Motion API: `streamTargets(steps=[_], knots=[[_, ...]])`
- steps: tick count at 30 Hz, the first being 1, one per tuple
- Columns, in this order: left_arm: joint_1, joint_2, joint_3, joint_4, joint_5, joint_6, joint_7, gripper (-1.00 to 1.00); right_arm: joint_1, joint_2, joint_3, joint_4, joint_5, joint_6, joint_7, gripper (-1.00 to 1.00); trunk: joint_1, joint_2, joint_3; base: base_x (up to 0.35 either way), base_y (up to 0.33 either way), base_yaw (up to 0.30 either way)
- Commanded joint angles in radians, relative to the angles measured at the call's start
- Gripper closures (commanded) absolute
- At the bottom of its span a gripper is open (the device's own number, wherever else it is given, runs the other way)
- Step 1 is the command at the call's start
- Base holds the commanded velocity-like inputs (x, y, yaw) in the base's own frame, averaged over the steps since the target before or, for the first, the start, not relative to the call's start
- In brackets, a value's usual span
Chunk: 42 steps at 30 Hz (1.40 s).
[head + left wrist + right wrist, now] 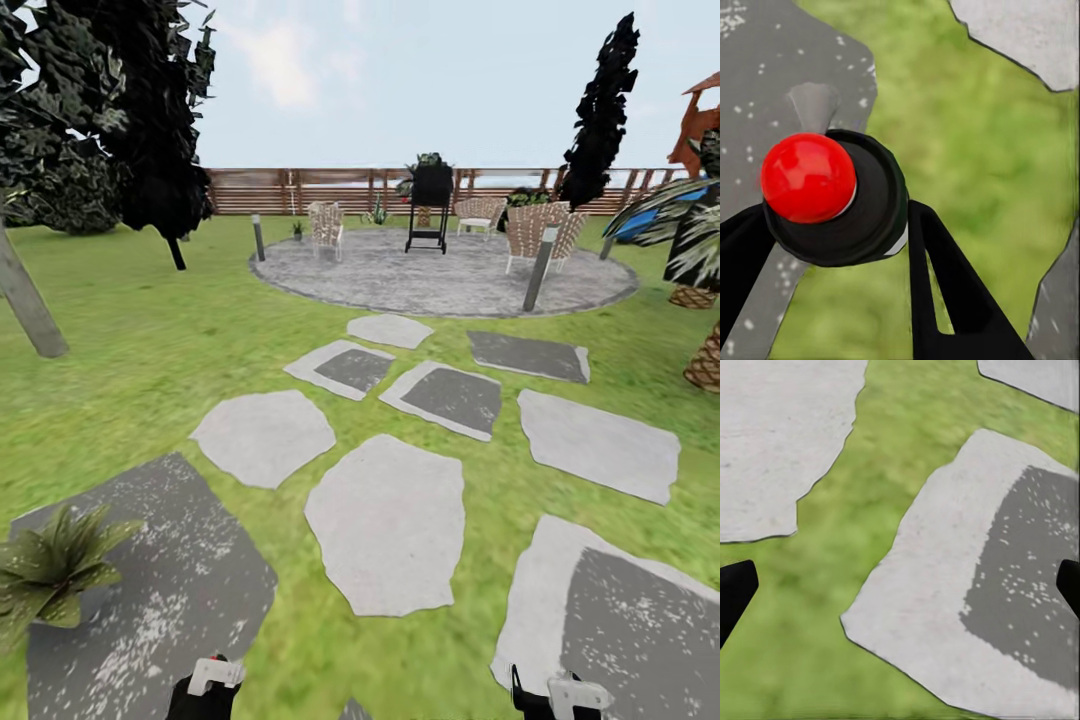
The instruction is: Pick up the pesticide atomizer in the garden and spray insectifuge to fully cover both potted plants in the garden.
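Our left claw (832,247) is clamped on the atomizer (832,199), its black fingers (945,292) pressed against either side of the dark body, the red dot facing the wrist camera, above grass and a grey stone. Our right claw (900,585) is spread wide with nothing between its tips, over a pale stone (967,600) and lawn. From the head, one plant (50,565) sits at the edge of a dark stone (170,600) near our left arm. Stepping stones lead to the gravel patio (440,275), where chairs (538,235) and a black grill (430,205) stand before the fence (300,190).
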Motion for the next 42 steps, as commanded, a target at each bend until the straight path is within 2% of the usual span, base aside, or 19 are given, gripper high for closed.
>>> streamTargets(steps=[1, 8, 26, 37, 42], knots=[[0.000, 0.001, -0.007, 0.000, 0.010, -0.003, -0.004, 1.00, -0.001, 0.000, -0.004, 0.002, 0.011, -0.002, -0.007, -1.00, 0.000, 0.000, -0.001, 0.000, 0.000, -0.287], [0.000, -0.001, -0.007, 0.001, 0.009, -0.003, -0.004, 1.00, -0.001, 0.000, -0.004, 0.002, 0.011, -0.002, -0.007, -1.00, 0.000, 0.000, 0.000, 0.216, 0.000, -0.230], [0.000, 0.003, -0.004, 0.001, 0.014, -0.002, -0.001, 1.00, -0.001, 0.000, -0.002, 0.005, 0.019, -0.001, 0.000, -1.00, 0.000, 0.000, 0.000, 0.339, 0.000, -0.004], [0.000, 0.004, -0.004, 0.001, 0.017, -0.003, -0.001, 1.00, -0.001, 0.000, -0.001, 0.006, 0.021, -0.001, 0.000, -1.00, 0.000, 0.000, 0.012, 0.340, 0.000, 0.000], [0.000, 0.005, -0.004, 0.001, 0.017, -0.002, -0.001, 1.00, -0.001, 0.003, -0.001, 0.124, 0.020, 0.000, -0.002, -1.00, 0.000, 0.000, 0.013, 0.340, 0.000, 0.000]])
